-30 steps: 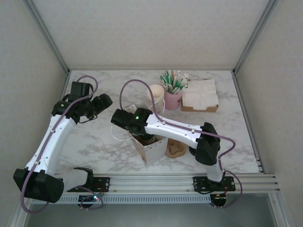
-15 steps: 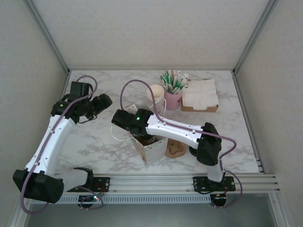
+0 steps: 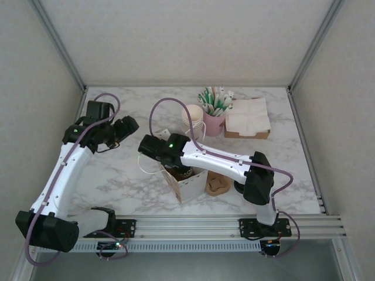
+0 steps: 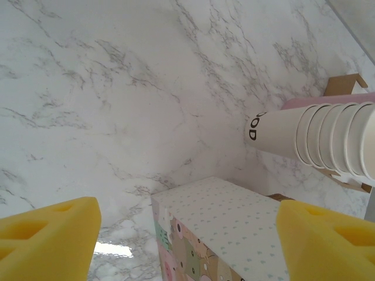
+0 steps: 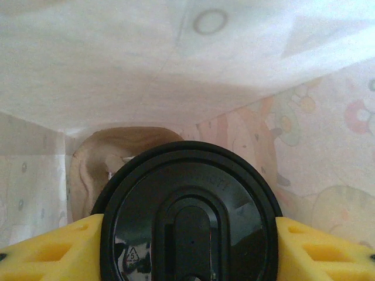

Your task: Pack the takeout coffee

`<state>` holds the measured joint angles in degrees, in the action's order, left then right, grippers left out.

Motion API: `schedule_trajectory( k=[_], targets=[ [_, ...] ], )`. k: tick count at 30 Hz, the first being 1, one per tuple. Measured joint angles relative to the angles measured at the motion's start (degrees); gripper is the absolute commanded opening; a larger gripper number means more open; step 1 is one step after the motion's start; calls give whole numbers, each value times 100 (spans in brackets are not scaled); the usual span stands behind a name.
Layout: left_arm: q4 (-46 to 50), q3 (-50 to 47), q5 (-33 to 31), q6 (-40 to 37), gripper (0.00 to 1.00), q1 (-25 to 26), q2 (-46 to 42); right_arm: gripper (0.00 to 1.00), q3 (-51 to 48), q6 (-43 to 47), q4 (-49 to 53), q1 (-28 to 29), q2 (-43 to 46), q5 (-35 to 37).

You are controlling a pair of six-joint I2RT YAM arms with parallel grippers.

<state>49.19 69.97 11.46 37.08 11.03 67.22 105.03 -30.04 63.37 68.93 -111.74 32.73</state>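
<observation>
Right hand closed on coffee inside bag; left hand wide open, empty. I fear snagged bag wall tipping cup.

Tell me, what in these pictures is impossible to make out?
- Right wrist: the coffee's lid hides its cup and the bag's floor, so whether it stands there cannot be told.
- Top: the right arm covers the bag's mouth.
- Left wrist: the cups are cut off by the right edge, and their print is only partly readable.
- Top: the sticks in the pink cup are too small to identify.
</observation>
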Motion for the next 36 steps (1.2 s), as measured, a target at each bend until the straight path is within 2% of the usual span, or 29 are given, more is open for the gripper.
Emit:
schedule_trajectory(
  k=[8, 27, 36],
  targets=[
    [2, 0, -2, -2, 79, 0, -7, 49, 415, 0, 247, 52, 57, -146],
    [61, 9, -4, -11, 80, 0, -7, 50, 426, -2, 372, 111, 339, -297],
    [63, 11, -4, -68, 80, 0, -15, 50, 439, -2, 542, 186, 802, -295]
  ],
)
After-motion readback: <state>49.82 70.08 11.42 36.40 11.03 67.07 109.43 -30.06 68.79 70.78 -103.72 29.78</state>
